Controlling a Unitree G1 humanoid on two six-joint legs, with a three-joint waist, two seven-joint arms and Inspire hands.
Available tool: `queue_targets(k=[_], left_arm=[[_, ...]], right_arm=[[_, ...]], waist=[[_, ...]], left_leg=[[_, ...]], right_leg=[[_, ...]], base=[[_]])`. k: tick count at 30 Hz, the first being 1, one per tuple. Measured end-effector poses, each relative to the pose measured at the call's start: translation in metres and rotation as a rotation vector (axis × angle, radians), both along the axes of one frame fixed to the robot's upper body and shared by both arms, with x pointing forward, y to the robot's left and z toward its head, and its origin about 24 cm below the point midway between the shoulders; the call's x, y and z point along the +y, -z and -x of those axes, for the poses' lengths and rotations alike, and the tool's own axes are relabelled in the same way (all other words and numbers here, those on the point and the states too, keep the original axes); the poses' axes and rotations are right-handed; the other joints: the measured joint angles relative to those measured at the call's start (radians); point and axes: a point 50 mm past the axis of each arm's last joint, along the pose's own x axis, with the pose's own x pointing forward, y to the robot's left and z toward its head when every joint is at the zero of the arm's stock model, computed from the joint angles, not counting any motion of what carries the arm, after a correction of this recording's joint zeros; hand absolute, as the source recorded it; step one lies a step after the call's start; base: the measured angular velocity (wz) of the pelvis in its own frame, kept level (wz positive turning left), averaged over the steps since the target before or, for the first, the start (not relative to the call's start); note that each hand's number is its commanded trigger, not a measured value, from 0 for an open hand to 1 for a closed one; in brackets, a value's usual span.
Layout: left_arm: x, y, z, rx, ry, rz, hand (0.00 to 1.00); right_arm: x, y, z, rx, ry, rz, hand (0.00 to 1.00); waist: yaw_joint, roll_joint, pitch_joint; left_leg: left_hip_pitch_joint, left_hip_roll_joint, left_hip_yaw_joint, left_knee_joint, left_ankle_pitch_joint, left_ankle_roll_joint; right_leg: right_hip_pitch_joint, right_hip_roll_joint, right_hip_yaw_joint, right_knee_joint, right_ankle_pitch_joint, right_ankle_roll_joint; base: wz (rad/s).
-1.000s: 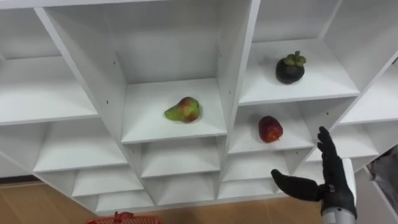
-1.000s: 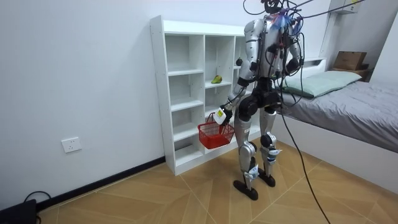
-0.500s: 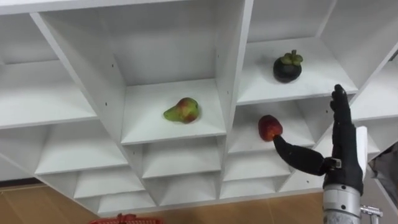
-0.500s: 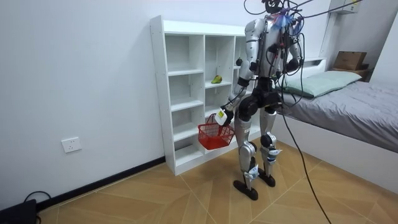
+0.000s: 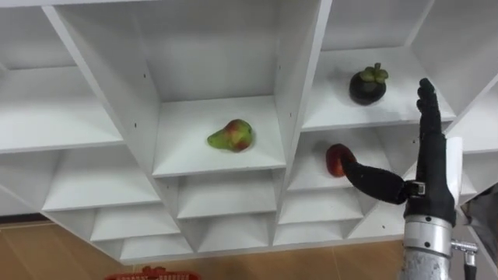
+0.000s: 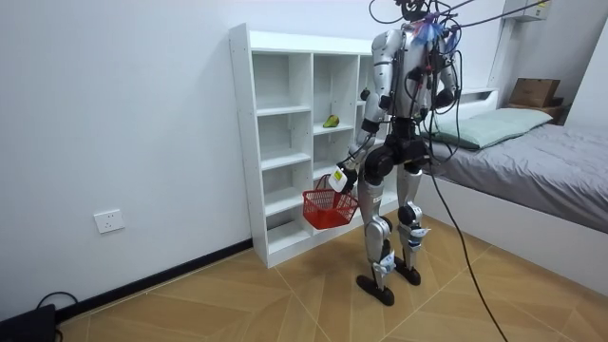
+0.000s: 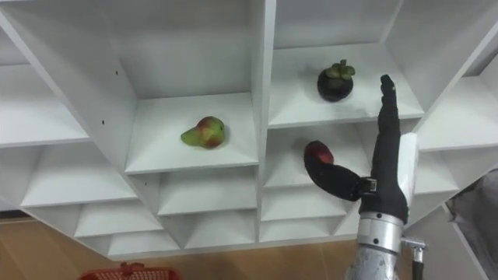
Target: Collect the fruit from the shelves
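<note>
In the white closet (image 5: 293, 85) a green-red pear (image 5: 230, 135) lies in the middle compartment. A dark mangosteen (image 5: 367, 85) sits in the compartment to its right. Below that is a red apple (image 5: 334, 160), partly covered by my thumb. My right hand (image 5: 426, 179) is raised before the apple's compartment, open, fingers straight up and thumb reaching to the apple. In the room view my left hand (image 6: 342, 177) hangs low, shut on the handle of a red basket (image 6: 330, 206); the basket's rim (image 5: 148, 274) shows at the lower edge of the left eye view.
I stand close before the closet (image 6: 285, 142) on a wooden floor. A bed (image 6: 532, 171) lies behind me at the room view's right. The other compartments hold nothing.
My right hand has risen from in front of the lower right shelves to the apple's compartment, and its thumb now lies across the apple. The basket hand has stayed low.
</note>
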Motion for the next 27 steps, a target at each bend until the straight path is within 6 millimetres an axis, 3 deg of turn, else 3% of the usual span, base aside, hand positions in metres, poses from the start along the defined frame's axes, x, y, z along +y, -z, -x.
queue_targets(k=[4,12,21,27], left_arm=[[0.0,0.0,-0.002,-0.006,0.004,0.004,1.0],[0.005,-0.001,-0.006,0.0,0.013,0.021,1.0],[0.004,-0.003,-0.011,-0.013,0.038,0.039,1.0],[0.008,-0.005,-0.014,-0.021,0.04,0.022,1.0]], right_arm=[[0.0,-0.003,-0.004,-0.021,0.006,-0.021,0.0],[-0.002,-0.009,-0.013,-0.036,-0.017,-0.087,0.0],[-0.028,-0.021,-0.025,-0.071,0.037,-0.098,0.0],[-0.041,-0.023,-0.034,-0.067,0.071,-0.133,0.0]], waist=[[-0.003,-0.011,-0.0061],[-0.005,-0.026,-0.0019],[-0.001,-0.021,0.0028],[0.02,-0.042,0.0055]], left_leg=[[-0.001,0.0,-0.006,0.001,0.0,0.0],[0.014,0.001,-0.014,0.003,0.0,0.0],[0.012,-0.001,-0.033,0.003,0.001,0.001],[0.012,-0.002,-0.033,0.004,0.001,0.001]], right_leg=[[0.004,0.0,-0.006,-0.001,0.001,-0.001],[0.029,-0.002,-0.02,-0.003,0.004,-0.001],[0.03,-0.005,-0.036,-0.007,0.005,-0.001],[0.03,-0.005,-0.036,-0.008,0.005,-0.001]], base=[[0.03],[0.03],[0.05],[0.0]])
